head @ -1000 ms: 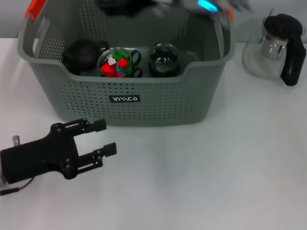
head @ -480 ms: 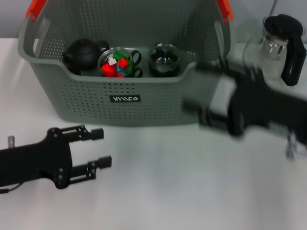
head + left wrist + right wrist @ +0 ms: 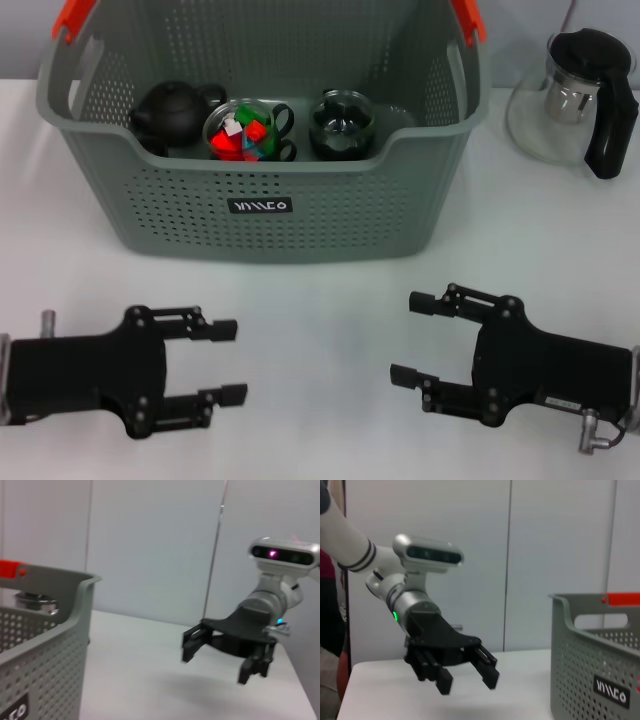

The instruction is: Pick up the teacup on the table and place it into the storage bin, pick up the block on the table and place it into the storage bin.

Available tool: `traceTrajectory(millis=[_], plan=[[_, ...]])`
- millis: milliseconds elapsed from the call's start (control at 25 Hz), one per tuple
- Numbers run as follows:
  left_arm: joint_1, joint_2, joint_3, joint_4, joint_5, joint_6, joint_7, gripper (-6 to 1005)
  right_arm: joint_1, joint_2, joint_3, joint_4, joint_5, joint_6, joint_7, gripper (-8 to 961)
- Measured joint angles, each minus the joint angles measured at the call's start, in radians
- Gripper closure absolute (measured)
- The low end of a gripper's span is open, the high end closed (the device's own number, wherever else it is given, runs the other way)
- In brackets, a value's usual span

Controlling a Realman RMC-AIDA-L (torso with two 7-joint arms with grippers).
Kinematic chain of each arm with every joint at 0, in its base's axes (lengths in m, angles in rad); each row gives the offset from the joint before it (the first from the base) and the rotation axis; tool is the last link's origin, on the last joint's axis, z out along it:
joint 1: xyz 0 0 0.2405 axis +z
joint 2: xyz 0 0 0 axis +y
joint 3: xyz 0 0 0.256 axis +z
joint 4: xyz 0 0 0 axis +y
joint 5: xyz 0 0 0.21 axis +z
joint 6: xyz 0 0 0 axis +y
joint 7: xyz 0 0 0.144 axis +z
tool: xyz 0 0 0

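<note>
Left gripper [image 3: 228, 361] and right gripper [image 3: 408, 338] lie low over the table [image 3: 320, 300] before the bin [image 3: 262, 215], fingers spread, facing each other, empty. Teacup [image 3: 343, 123] and blocks [image 3: 243, 137] sit inside the bin.

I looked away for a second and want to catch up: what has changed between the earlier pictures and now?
The right gripper came out from over the storage bin and down to the table in front of it, fingers open, holding nothing. The left gripper drew back slightly toward the robot, also open and empty. The bin, the teacup of blocks inside it and the glass kettle beside it stayed put.
</note>
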Motion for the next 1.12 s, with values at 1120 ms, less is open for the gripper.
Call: traceTrajectory(millis=[1120], plan=[[-0.001,-0.023,0.049,-0.017,-0.007,-0.024,0.018,370,0.062,0.003,0.004,0.076,-0.049,-0.004,-0.006,179]])
